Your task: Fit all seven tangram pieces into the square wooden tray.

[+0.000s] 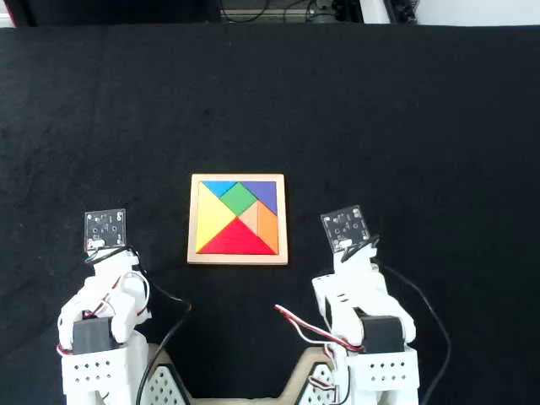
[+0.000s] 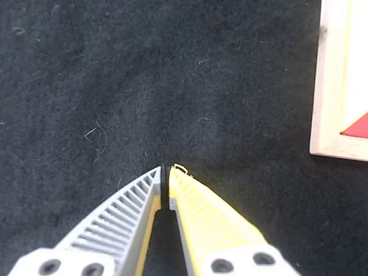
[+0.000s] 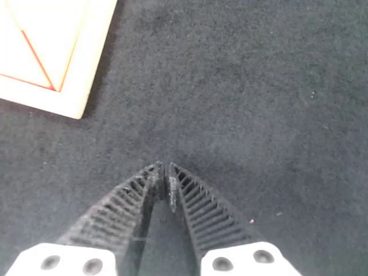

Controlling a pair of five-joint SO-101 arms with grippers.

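Note:
The square wooden tray (image 1: 237, 261) lies at the table's middle, holding coloured tangram pieces packed into a full square: yellow (image 1: 211, 221), red (image 1: 238, 241), green (image 1: 240, 197), blue (image 1: 218, 187), purple (image 1: 266, 194), orange (image 1: 267, 224) and a pale one (image 1: 249, 218). My left gripper (image 2: 166, 171) is shut over bare black cloth, with the tray's corner (image 2: 336, 146) off to one side. My right gripper (image 3: 166, 167) is also shut with nothing in it, near another tray corner (image 3: 77, 103). In the high view both arms sit folded near the front edge, left (image 1: 105, 278) and right (image 1: 359, 274) of the tray.
Black cloth (image 1: 405, 126) covers the whole table. The two arm bases (image 1: 97, 367) (image 1: 380, 367) stand at the front edge with cables (image 1: 295, 325) trailing between them.

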